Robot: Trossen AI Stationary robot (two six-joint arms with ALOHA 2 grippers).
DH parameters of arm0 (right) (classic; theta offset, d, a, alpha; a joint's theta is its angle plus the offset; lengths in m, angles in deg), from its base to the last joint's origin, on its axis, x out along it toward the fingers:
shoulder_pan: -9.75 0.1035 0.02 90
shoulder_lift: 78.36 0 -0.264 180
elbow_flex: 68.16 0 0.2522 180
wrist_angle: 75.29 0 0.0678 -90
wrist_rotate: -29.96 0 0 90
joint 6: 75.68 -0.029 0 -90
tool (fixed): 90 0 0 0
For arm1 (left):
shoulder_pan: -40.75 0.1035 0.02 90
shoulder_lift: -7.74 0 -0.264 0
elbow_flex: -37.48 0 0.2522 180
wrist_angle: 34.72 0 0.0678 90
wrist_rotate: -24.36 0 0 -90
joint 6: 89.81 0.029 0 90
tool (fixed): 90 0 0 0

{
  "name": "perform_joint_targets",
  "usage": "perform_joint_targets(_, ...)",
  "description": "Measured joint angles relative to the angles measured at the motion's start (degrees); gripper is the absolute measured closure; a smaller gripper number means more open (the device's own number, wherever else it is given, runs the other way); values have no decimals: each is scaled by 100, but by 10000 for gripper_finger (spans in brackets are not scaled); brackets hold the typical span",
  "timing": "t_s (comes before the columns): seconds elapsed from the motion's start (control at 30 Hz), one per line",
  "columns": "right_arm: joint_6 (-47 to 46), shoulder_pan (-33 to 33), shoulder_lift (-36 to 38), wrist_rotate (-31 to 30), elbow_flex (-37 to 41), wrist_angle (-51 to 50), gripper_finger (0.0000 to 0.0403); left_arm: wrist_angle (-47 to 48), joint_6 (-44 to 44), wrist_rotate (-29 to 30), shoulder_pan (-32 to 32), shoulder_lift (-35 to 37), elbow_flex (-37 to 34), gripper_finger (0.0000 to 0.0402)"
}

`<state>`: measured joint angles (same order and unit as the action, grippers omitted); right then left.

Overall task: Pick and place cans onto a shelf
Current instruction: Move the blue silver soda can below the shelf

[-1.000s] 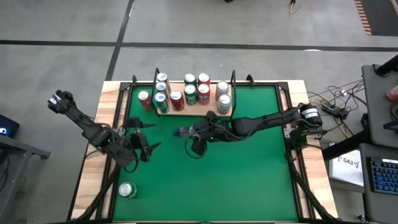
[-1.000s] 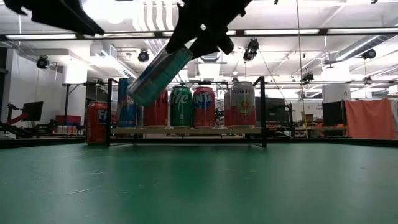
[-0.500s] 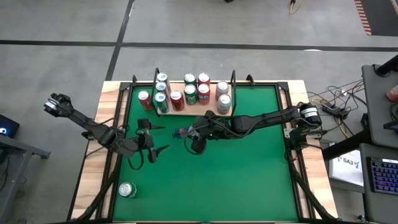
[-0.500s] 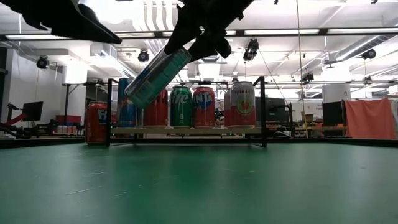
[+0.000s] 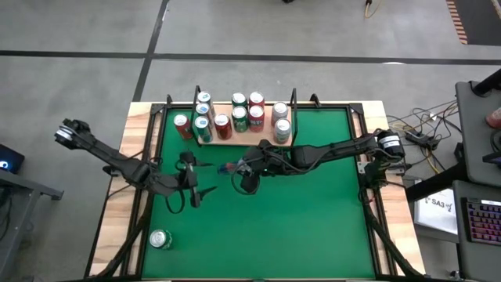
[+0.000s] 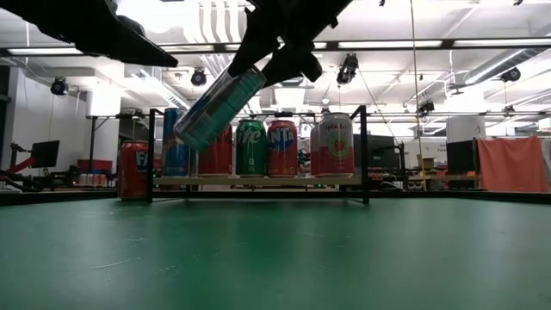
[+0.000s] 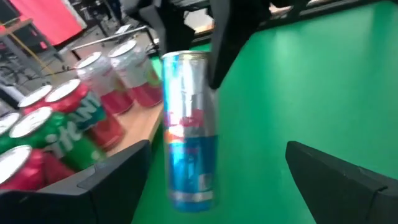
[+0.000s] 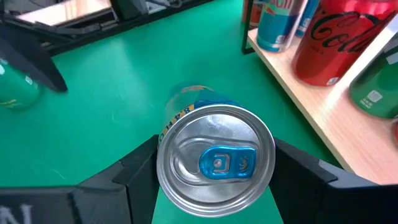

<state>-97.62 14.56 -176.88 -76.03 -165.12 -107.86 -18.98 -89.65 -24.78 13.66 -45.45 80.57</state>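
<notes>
Since our right hand [image 5: 241, 171] grips the slim blue can [image 6: 217, 107] by its top, tilted above the surface, the shelf [image 5: 262, 142] lies just beyond; our left hand [image 5: 194, 177] gapes wide, empty.

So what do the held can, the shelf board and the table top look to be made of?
The blue can in the right claw: thin metal, shiny brushed lid with pull tab, printed glossy body. The shelf board: pale wood, matte, faint grain. The table top: green, matte, probably felt or a mat.
</notes>
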Motion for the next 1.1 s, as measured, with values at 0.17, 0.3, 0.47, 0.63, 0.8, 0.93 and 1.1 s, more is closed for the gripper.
perform_joint_targets(0.17, -1, 57, 0, 2, 0, 59, 171, -962, 152, -56, 51, -302, -293, 45)
perform_joint_targets(0.3, 3, 84, 0, 12, 0, 118, 171, -1225, 170, -60, 232, -564, -316, 45)
perform_joint_targets(0.47, -53, 71, 0, 344, -45, -283, 171, -1230, 216, -99, 390, -830, -224, 45)
perform_joint_targets(0.63, -267, 82, 0, 877, -586, -2436, 171, -1209, 216, -220, 396, -937, -188, 45)
perform_joint_targets(0.8, -787, 53, 15, 842, -1200, -4702, 171, -1215, 261, -218, 396, -906, -183, 45)
perform_joint_targets(0.93, -1046, -80, 10, 840, -1184, -5306, 171, -1208, 421, -218, 396, -831, -133, 45)
perform_joint_targets(1.1, -1048, -298, 8, 870, -868, -5513, 171, -1005, 748, -216, 396, -689, 60, 45)
